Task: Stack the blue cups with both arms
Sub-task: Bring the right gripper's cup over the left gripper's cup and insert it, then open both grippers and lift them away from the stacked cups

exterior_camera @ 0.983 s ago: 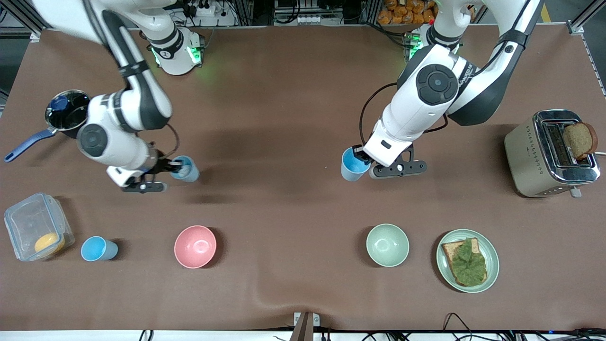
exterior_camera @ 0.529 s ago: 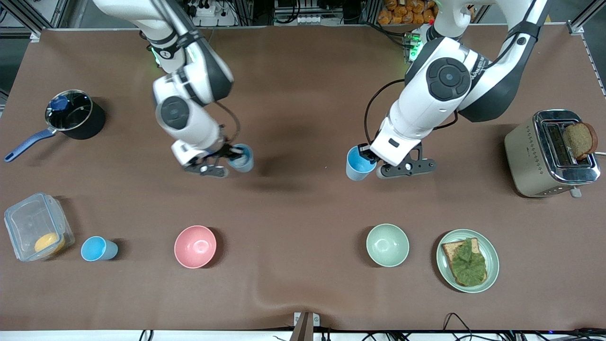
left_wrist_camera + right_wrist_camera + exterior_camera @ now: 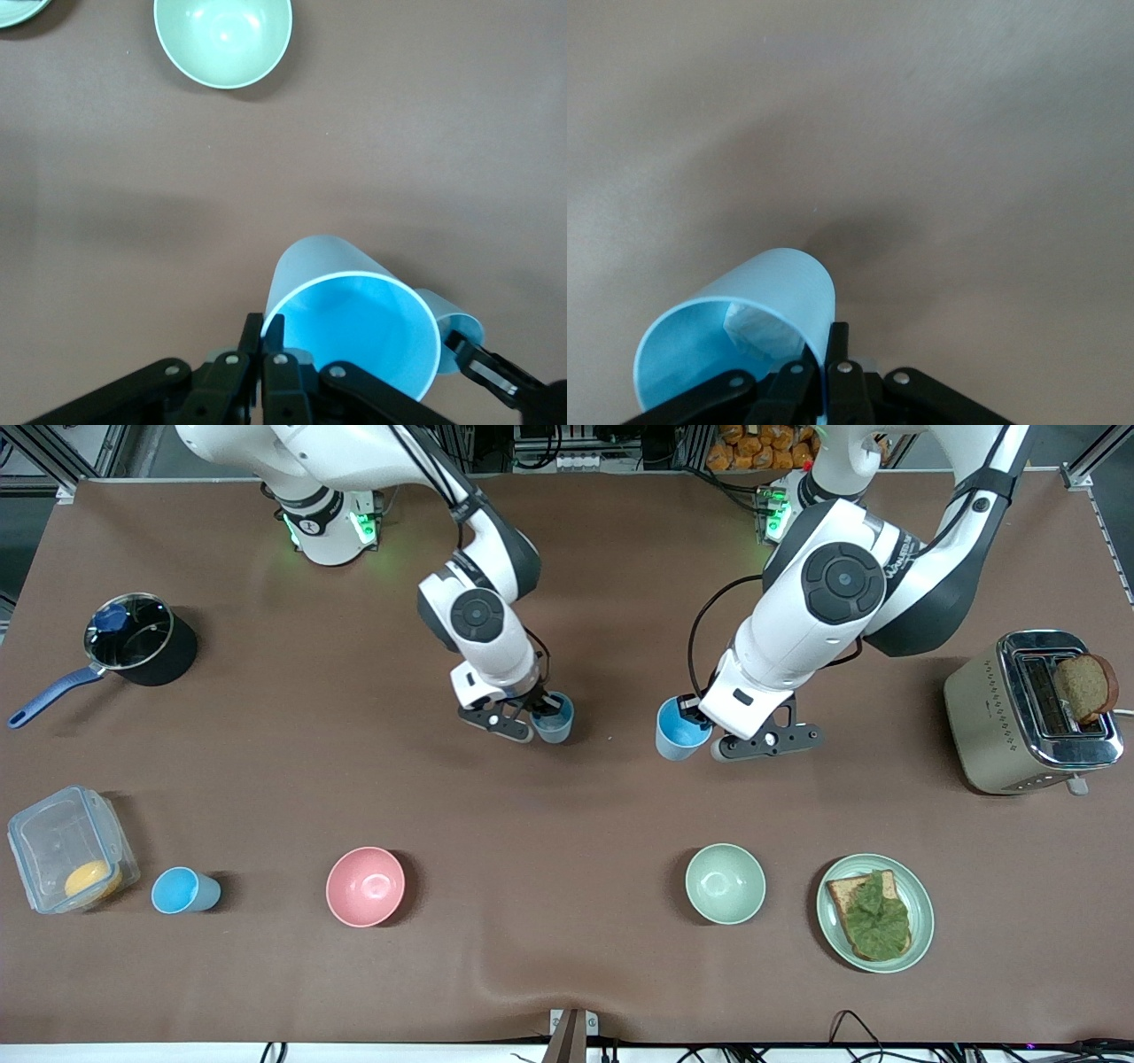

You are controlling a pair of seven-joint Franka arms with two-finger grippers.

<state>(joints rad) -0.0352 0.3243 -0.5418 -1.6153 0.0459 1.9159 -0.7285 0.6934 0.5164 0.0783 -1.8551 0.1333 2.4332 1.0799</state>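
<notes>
Your right gripper point(image 3: 542, 711) is pinched on the rim of a blue cup point(image 3: 555, 720) over the middle of the table point(image 3: 567, 567), its long axis roughly upright and mouth up. Your left gripper point(image 3: 694, 715) is clamped on the rim of a second blue cup point(image 3: 679, 731) beside it, mouth up, body tilted a little. You have a third blue cup point(image 3: 182, 891) standing upright near the table's front edge, just beside the clear container point(image 3: 66, 855) at the right arm's end.

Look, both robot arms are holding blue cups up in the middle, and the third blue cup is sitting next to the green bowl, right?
Not quite. The third blue cup sits between the clear box and the pink bowl, not by the green bowl; the front view shows it. The left gripper and right gripper do each hold a blue cup.
</notes>
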